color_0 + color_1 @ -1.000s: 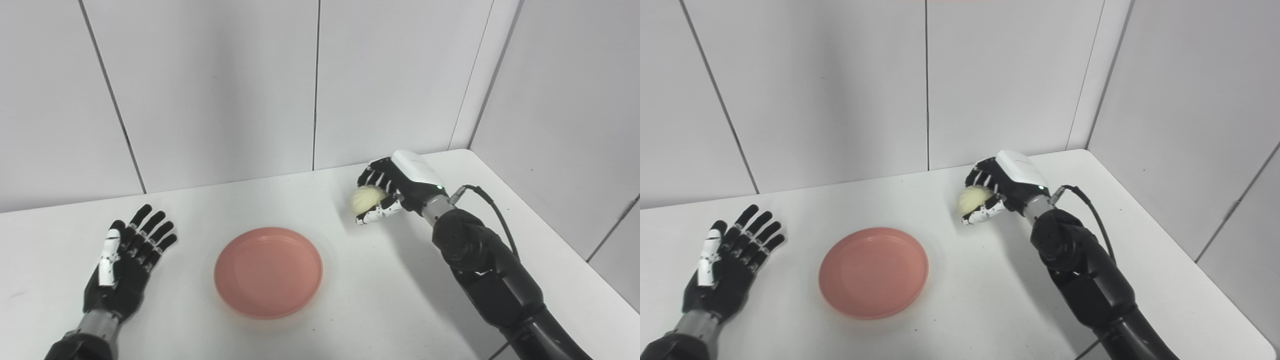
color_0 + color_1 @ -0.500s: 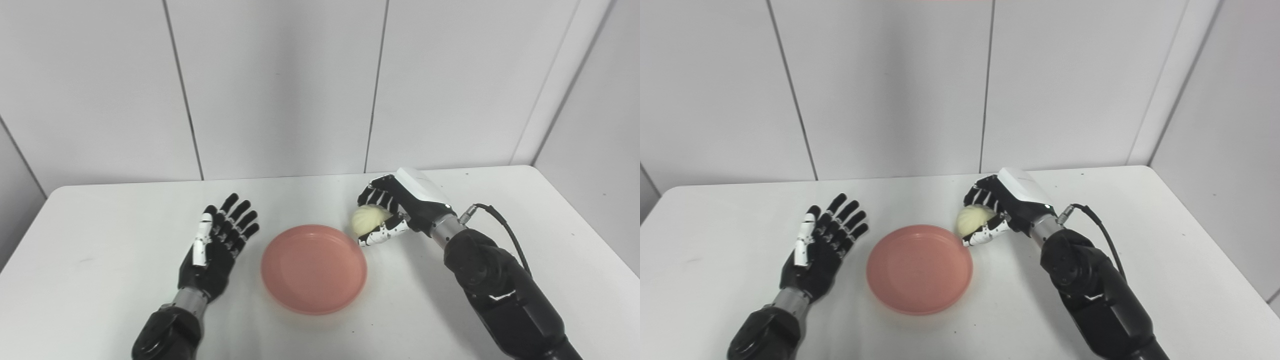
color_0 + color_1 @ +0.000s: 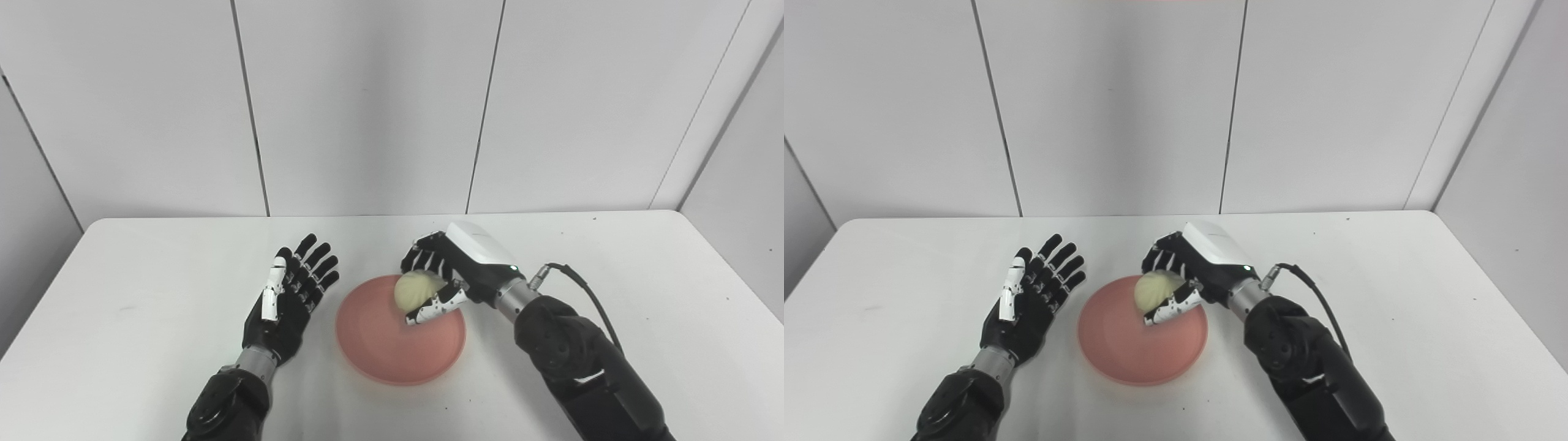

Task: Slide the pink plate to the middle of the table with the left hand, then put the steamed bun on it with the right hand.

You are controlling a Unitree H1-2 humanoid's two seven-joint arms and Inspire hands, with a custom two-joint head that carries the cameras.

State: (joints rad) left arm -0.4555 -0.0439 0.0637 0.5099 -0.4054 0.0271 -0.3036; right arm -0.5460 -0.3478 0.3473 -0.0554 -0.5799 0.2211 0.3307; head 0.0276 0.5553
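The pink plate point(image 3: 392, 343) lies flat near the middle of the white table point(image 3: 122, 288). My right hand point(image 3: 456, 275) is shut on the pale steamed bun point(image 3: 416, 289) and holds it over the plate just right of its middle, fingers above it and thumb below. I cannot tell whether the bun touches the plate. My left hand point(image 3: 288, 300) is held palm-up and open above the table just left of the plate, fingers spread, holding nothing. In the right eye view the bun point(image 3: 1157, 288) sits above the plate point(image 3: 1127, 349) likewise.
White wall panels point(image 3: 367, 104) close the table off at the back and on the right. A black cable point(image 3: 582, 288) loops from my right wrist. Bare table surface lies to the far left and far right.
The camera has swung left, shifting the whole picture. My right hand has carried the bun from right of the plate to over the plate. The left hand stays open beside the plate.
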